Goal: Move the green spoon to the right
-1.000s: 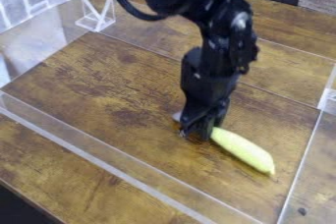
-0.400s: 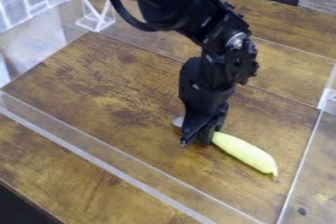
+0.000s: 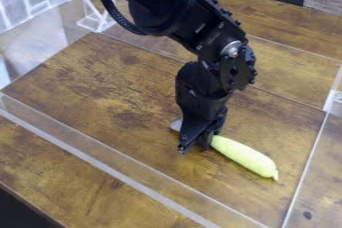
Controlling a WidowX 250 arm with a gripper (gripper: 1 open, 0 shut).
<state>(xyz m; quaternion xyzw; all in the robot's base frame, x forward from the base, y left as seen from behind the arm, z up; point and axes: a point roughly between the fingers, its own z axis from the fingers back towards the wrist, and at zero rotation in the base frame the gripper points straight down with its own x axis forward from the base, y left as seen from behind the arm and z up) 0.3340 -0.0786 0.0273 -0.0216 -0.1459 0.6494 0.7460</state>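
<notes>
A robot gripper (image 3: 195, 142) reaches down at the metal end of the green spoon (image 3: 243, 158) on a wooden table (image 3: 94, 92), probably to control it; whether its fingers grip is unclear (the dark arm hides them). Angled diagonally, the spoon's handle points away from the gripper, toward the lower right.

there is one green spoon (image 3: 245, 158). its fat handle is one, and it is yellow-green. there is one robot arm (image 3: 181, 12), big and black. there is one set of jaws (image 3: 194, 144) at the low end of the arm. there is one tabletop (image 3: 100, 102), and it is brown wood. that makes one spoon, one arm, one set of jaws and one tabletop.
</notes>
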